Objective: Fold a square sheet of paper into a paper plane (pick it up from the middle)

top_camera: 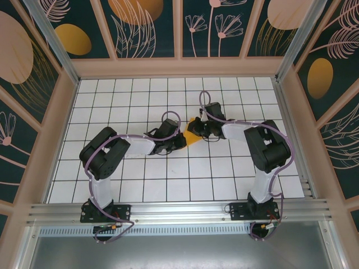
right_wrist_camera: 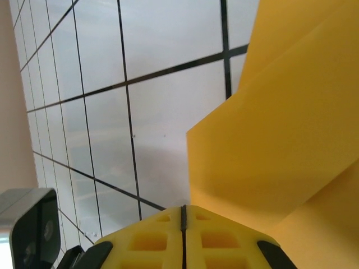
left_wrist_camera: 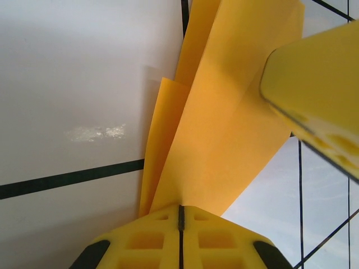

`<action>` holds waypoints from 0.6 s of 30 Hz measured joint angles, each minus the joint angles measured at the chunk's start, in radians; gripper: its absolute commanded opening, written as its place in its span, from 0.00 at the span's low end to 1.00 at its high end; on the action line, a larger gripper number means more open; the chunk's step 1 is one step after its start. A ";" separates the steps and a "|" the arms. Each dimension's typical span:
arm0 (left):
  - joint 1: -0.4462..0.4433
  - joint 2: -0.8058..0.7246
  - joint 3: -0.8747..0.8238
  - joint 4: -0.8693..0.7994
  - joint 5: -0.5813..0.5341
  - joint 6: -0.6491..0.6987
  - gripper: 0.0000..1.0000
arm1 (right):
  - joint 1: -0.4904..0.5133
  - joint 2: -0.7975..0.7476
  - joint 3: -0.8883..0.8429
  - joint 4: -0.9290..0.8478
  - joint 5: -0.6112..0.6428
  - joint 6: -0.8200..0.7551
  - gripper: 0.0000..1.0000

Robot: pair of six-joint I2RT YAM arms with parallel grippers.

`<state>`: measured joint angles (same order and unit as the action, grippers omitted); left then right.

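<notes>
The left gripper is pinching the thin orange-yellow creased sheet of paper with its fingers fully closed, and the layers are fanning out just ahead of its tips. The right gripper is also closed completely, but it is only beside another edge of the same sheet, which is rising ahead and to the right of its tips. The paper is between the two grippers, near the middle of the white gridded table. I judge that a fold is being formed. The arms should be moving together, not pulling apart, so that the thin paper is not tearing and the layers are lying edge on edge.
</notes>
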<state>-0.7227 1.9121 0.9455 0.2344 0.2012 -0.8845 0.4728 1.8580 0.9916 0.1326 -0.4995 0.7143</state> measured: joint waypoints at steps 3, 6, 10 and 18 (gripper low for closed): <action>0.001 0.000 0.000 0.000 0.000 0.000 0.07 | 0.011 0.004 0.000 -0.002 -0.005 -0.003 0.04; 0.001 0.000 0.000 0.000 0.002 0.000 0.07 | 0.011 0.019 0.000 -0.006 -0.006 -0.003 0.03; 0.005 0.000 0.000 0.001 0.011 0.000 0.09 | 0.011 0.061 0.000 -0.010 -0.006 -0.010 0.03; 0.011 -0.059 -0.002 0.013 0.026 0.000 0.14 | 0.007 0.080 0.000 -0.004 -0.015 -0.010 0.02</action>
<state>-0.7120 1.8530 0.9432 0.2474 0.2276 -0.8845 0.4797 1.9385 0.9916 0.1287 -0.5144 0.7044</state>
